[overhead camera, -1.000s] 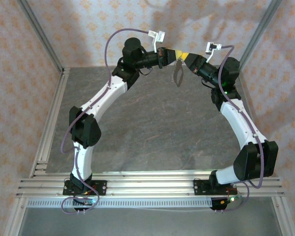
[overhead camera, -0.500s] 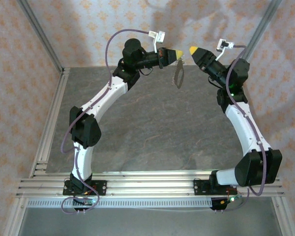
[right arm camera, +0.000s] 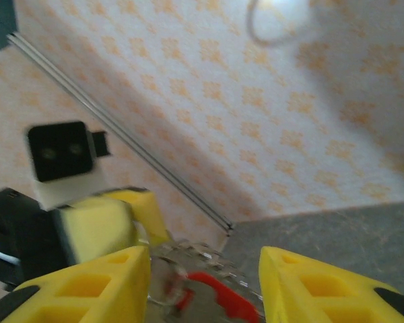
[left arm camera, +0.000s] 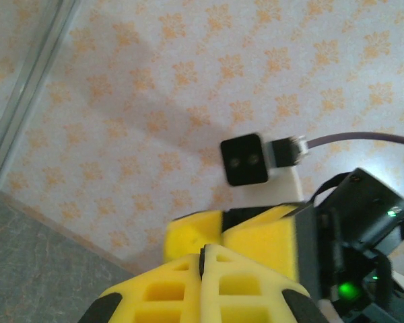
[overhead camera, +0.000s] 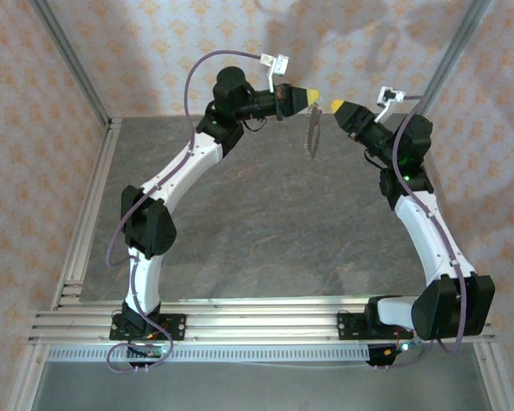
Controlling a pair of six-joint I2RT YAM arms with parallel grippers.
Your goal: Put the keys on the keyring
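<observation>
My left gripper (overhead camera: 313, 94) pinched tight on keyring (overhead camera: 309, 133) above table's far edge; my right gripper (overhead camera: 335, 106) spread, empty, near red key (right arm camera: 214, 297).

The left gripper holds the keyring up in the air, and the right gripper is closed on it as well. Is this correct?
Not quite. The right gripper is open, with its jaws standing well apart, as the right wrist view shows. The left gripper does hold the keyring up in the air.
</observation>
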